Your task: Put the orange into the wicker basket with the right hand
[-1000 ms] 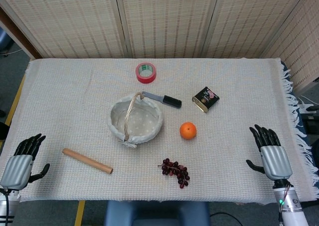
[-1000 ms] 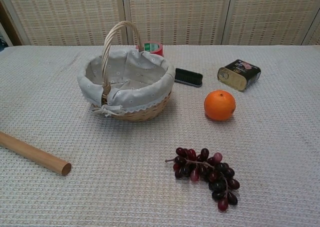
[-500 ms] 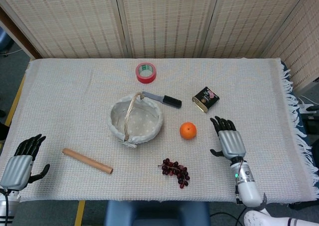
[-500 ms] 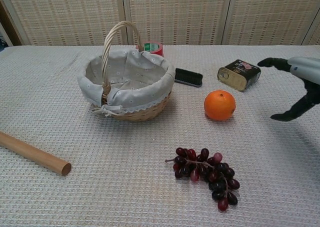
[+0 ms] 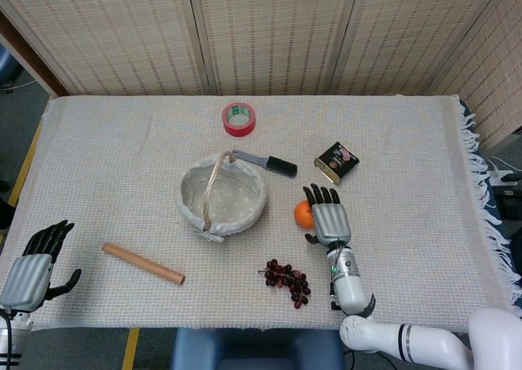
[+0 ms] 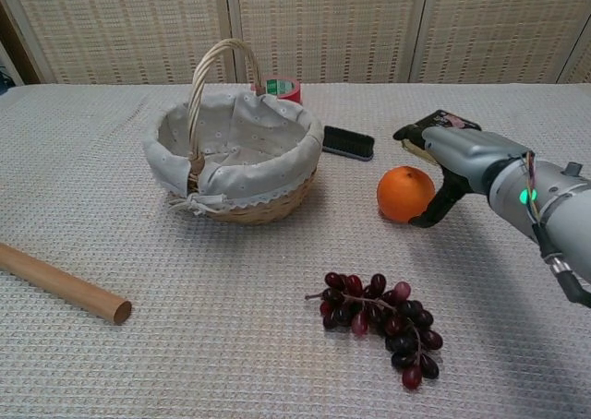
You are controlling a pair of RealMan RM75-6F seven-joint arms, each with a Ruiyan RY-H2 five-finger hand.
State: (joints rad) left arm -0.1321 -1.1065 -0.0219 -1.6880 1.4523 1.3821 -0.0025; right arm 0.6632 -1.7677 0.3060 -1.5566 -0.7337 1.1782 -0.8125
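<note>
Right hand (image 6: 459, 156) sits just beside the orange (image 6: 404, 194), fingers spread & holding nothing (thumb low by the fruit's side). Orange rests on the tablecloth (image 5: 424, 142), right of the wicker basket (image 5: 221, 197). Left hand (image 5: 33, 266) lies empty w/ fingers apart at the table's near-left corner.

Head view: right hand (image 5: 328, 219) covers right side of orange (image 5: 303, 214); contact not discernible. Chest view: same hand (image 6: 459, 161) hides most of tin (image 6: 450, 119), label unreadable. Basket (image 6: 268, 207) blocks most of tape roll (image 6: 280, 89) and handle end of brush (image 6: 348, 142) toward worktop's far edge. Wooden rod (image 6: 65, 285) cut off by left picture edge. Left hand (image 5: 33, 268) at worktop's near left corner, partly cropped in head view, absent from chest view. Right forearm cropped by right edge in chest view.
</note>
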